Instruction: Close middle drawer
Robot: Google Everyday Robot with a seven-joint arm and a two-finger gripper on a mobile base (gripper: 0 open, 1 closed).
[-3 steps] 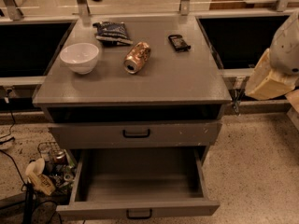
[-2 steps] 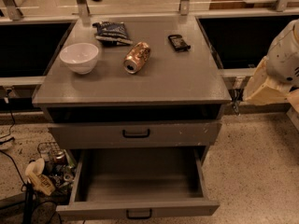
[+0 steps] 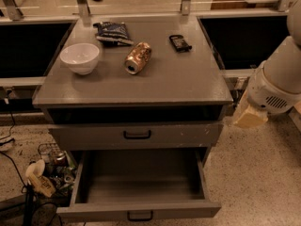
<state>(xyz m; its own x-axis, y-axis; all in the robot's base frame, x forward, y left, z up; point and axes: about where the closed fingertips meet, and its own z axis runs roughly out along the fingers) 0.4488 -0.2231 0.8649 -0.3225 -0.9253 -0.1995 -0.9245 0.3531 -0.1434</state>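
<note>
The middle drawer sits at the bottom centre of the frame, while my end effector hangs at the right edge, higher up and well apart from it, beyond the cabinet's right-hand corner and level with the taller-fronted drawer above. Nothing of mine touches the middle drawer. It stands pulled far out toward the lower edge of the frame, its bare grey box open to view. Its low front panel faces that lower edge, with the small black bar handle in the middle of the panel. Its long axis runs left to right across the frame, parallel to the front edge of the surface. My end effector shows only as a cream-coloured piece below the white arm housing. I cannot tell whether it is released or clenched, and I see nothing held in it. It hangs over the speckled floor. On the surface lie a white bowl, a can on its side, a dark snack bag and a small black object.
</note>
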